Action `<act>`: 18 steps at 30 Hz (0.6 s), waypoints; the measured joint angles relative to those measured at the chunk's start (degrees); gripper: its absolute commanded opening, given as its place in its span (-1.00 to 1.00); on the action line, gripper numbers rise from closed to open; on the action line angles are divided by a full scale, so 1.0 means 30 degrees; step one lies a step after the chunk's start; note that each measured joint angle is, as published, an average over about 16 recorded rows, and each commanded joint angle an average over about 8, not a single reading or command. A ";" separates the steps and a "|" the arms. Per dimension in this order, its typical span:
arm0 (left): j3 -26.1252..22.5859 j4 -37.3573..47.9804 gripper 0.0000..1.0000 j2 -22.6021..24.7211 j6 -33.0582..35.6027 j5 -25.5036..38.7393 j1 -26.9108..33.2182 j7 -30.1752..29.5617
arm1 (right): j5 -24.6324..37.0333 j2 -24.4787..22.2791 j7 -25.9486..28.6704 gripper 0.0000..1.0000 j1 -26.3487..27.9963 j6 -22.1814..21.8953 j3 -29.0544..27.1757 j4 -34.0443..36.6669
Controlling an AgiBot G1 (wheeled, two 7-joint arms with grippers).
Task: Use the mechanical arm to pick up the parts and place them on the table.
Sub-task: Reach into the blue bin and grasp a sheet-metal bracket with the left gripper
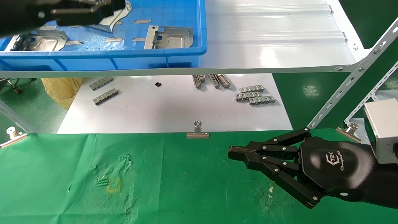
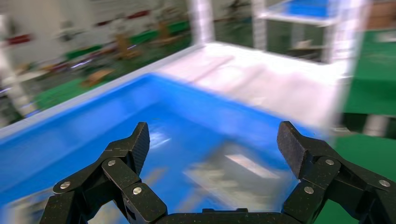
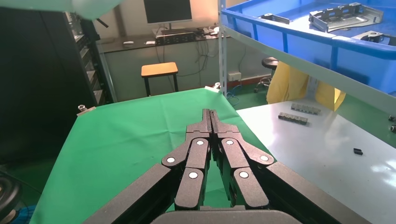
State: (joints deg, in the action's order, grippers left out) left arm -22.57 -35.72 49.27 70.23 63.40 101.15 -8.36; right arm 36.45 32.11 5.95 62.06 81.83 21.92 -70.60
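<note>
My left gripper (image 1: 105, 11) hovers over the blue bin (image 1: 124, 57) on the shelf, its jaws wide open and empty. In the left wrist view (image 2: 215, 140) a blurred silver part (image 2: 236, 179) lies on the bin floor below the jaws. Silver stamped parts lie in the bin: one at the right (image 1: 168, 37), one at the left (image 1: 42, 42), and one partly hidden under the gripper (image 1: 116, 18). My right gripper (image 1: 231, 153) is shut and empty, high over the green cloth table (image 1: 186, 193), and also shows in the right wrist view (image 3: 210, 114).
The white ribbed shelf (image 1: 279, 40) holds the bin. Below it a white sheet (image 1: 174, 109) carries toothed strips (image 1: 255, 95). Binder clips (image 1: 197, 130) pin the cloth edge. Slanted shelf braces (image 1: 351, 84) stand at the right. A yellow square mark (image 1: 113, 185) is on the cloth.
</note>
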 measured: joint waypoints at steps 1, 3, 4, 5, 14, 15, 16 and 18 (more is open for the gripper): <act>-0.0168 0.0922 0.91 0.0333 -0.0545 0.0476 0.0610 0.0252 | 0.0000 0.0000 0.0000 -0.61 0.0000 0.0000 0.0000 0.0000; -0.0521 0.2691 0.50 0.0982 -0.1682 0.1404 0.1737 0.0734 | 0.0000 0.0000 0.0000 -0.11 0.0000 0.0000 0.0000 0.0000; -0.0691 0.3499 0.25 0.1280 -0.2248 0.1834 0.2236 0.0961 | 0.0000 0.0000 0.0000 0.14 0.0000 0.0000 0.0000 0.0000; -0.0862 0.4290 0.00 0.1567 -0.2819 0.2246 0.2697 0.1156 | 0.0000 0.0000 0.0000 0.39 0.0000 0.0000 0.0000 0.0000; -0.2097 0.9222 -1.00 0.3422 -0.6937 0.4824 0.5051 0.1921 | 0.0000 0.0000 0.0000 1.00 0.0000 0.0000 0.0000 0.0000; -0.2179 0.9555 -1.00 0.3556 -0.7201 0.4970 0.5153 0.1932 | 0.0000 0.0000 0.0000 1.00 0.0000 0.0000 0.0000 0.0000; -0.2243 0.9851 -1.00 0.3670 -0.7411 0.5081 0.5228 0.1926 | 0.0000 0.0000 0.0000 1.00 0.0000 0.0000 0.0000 0.0000; -0.2321 1.0359 -1.00 0.3862 -0.7732 0.5218 0.5329 0.1880 | 0.0000 0.0000 0.0000 1.00 0.0000 0.0000 0.0000 0.0000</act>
State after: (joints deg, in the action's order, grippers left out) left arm -29.54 -4.64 60.86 47.03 79.06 117.14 -2.72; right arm 36.45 32.11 5.95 62.06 81.83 21.92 -70.60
